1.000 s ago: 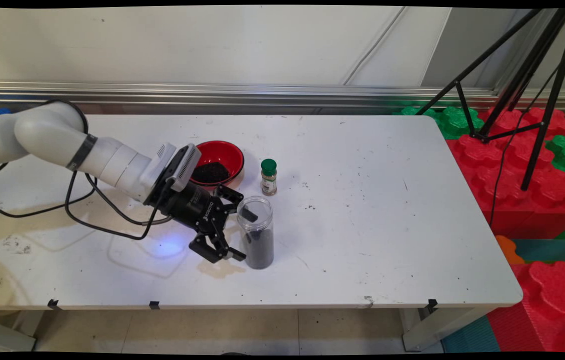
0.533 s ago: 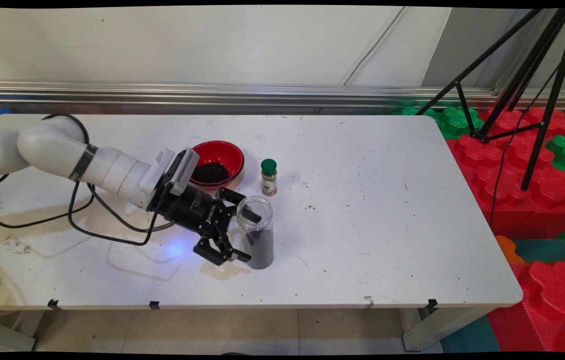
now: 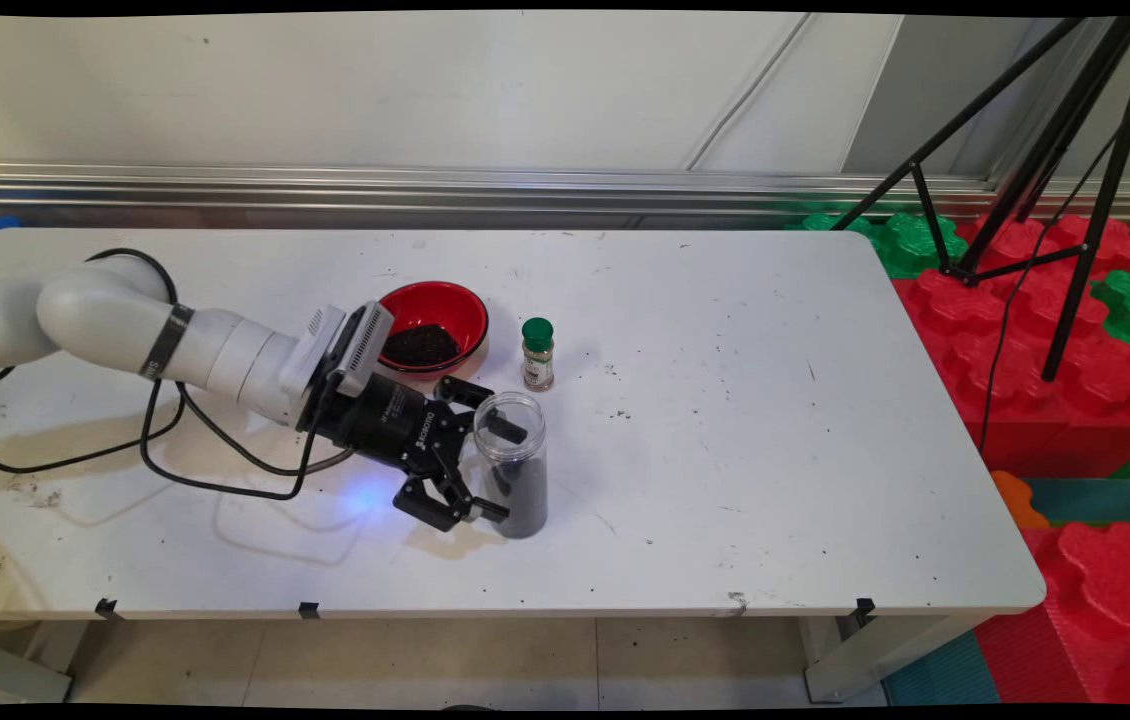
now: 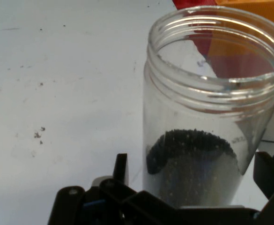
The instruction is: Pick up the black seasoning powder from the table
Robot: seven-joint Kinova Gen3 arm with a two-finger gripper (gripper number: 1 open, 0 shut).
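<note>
Pincer (image 3: 491, 463) sits low over the white worktop (image 3: 725, 420), its fingers spread either side of an upright, lidless clear jar (image 3: 514, 470) without visibly squeezing it. Dark granules fill the jar's lower part, and behind it stand a red bowl (image 3: 433, 325) of dark granules and a green-capped spice bottle (image 3: 537, 354)

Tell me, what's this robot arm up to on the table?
The gripper is open around a clear, lidless jar that stands upright on the table, one finger on either side. The jar is partly filled with dark grains. Behind it sit a red bowl holding more dark grains and a small green-capped bottle.
</note>
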